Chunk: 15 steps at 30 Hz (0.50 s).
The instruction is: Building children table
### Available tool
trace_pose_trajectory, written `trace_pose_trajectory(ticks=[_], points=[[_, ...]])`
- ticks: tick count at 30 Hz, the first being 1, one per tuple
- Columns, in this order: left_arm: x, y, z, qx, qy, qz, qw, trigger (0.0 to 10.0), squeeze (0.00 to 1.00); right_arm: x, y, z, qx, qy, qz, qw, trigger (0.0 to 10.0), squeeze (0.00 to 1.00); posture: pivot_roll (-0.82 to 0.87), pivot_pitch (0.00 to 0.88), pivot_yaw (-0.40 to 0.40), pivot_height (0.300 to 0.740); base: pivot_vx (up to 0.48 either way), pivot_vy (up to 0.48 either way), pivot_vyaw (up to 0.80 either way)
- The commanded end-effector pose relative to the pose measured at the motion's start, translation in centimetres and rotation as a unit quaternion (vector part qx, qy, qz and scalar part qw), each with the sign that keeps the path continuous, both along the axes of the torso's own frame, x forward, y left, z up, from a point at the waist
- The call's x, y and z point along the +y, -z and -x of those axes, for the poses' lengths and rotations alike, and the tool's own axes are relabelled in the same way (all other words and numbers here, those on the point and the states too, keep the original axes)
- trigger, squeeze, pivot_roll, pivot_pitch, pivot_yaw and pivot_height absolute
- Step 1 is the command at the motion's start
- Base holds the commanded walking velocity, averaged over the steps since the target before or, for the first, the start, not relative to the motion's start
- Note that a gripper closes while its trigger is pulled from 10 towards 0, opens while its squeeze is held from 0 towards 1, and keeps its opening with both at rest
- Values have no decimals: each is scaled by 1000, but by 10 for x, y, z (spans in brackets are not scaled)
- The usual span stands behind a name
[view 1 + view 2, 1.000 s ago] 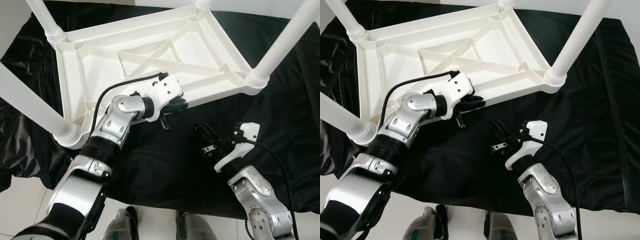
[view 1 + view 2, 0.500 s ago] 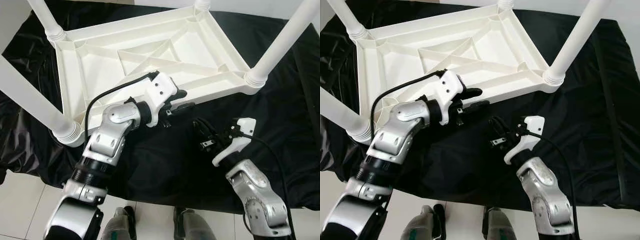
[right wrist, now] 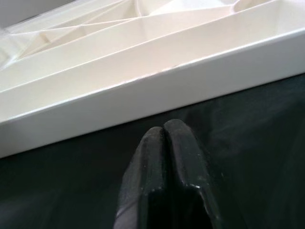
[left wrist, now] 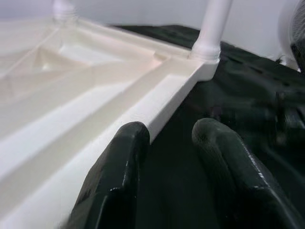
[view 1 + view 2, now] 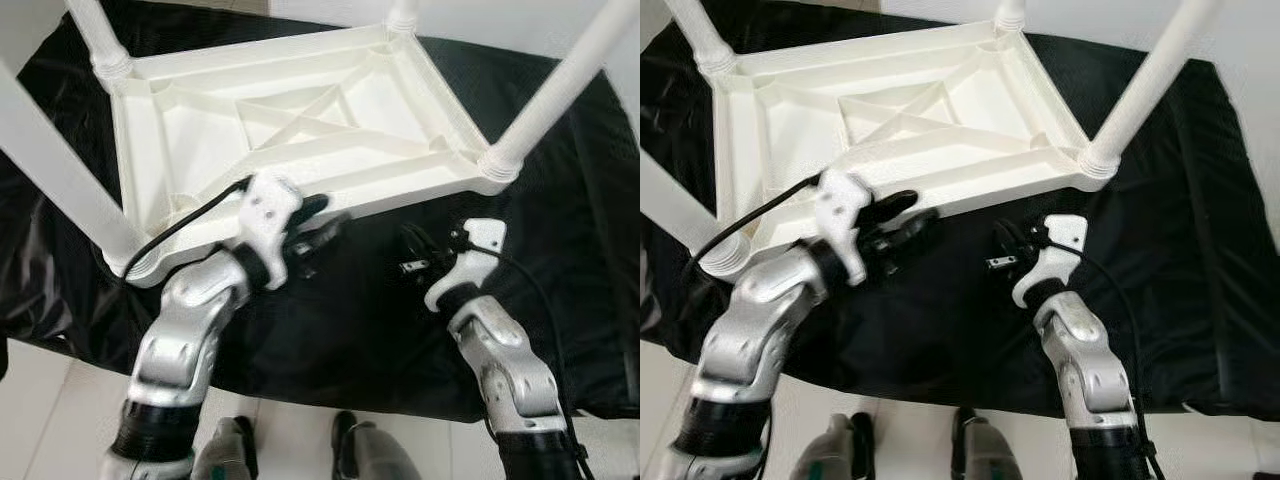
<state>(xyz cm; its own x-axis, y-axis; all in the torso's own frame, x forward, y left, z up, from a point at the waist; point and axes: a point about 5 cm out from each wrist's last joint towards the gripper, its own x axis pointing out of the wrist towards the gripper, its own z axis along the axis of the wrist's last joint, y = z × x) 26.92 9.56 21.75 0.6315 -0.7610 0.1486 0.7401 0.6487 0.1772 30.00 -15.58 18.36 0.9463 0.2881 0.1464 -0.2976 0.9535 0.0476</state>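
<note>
Children's table is flipped legs-up on the black cloth. Left gripper, fingers apart, is beside its near rim at 6 o'clock. Right gripper, pinched together, sits just below at 5.

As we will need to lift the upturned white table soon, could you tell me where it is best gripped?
Probably the near rim of the table: a thin, straight wall facing the robot. Come from the front, one finger inside, one outside. The legs look too thick.

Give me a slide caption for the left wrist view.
Open left pincer at the rim of the upturned white table, over black cloth.
</note>
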Motion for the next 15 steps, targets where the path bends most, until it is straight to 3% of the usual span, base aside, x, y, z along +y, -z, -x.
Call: trace_pose_trajectory(ticks=[1,6,8,10,13,15], points=[[5,0,5,10,0,1,1000,10000,0,-7,6,-1,9,14,13,1000,10000,0,132,209,-81,740,0,0,0],[31,-4,31,36,27,1,999,10000,0,-11,3,-14,-4,10,37,999,10000,0,165,205,-108,740,0,0,0],[31,-4,31,36,27,1,999,10000,0,-11,3,-14,-4,10,37,999,10000,0,165,205,-108,740,0,0,0],[36,-5,38,42,36,-11,998,10000,0,-11,2,-17,-7,4,41,999,10000,0,181,207,-114,740,0,0,0],[54,-7,63,66,52,-45,995,10000,0,-4,0,-28,-13,-16,51,999,10000,0,226,216,-128,740,0,0,0],[56,-6,70,75,59,-51,994,10000,0,-2,0,-30,-15,-20,53,998,10000,0,226,216,-128,740,0,0,0]])
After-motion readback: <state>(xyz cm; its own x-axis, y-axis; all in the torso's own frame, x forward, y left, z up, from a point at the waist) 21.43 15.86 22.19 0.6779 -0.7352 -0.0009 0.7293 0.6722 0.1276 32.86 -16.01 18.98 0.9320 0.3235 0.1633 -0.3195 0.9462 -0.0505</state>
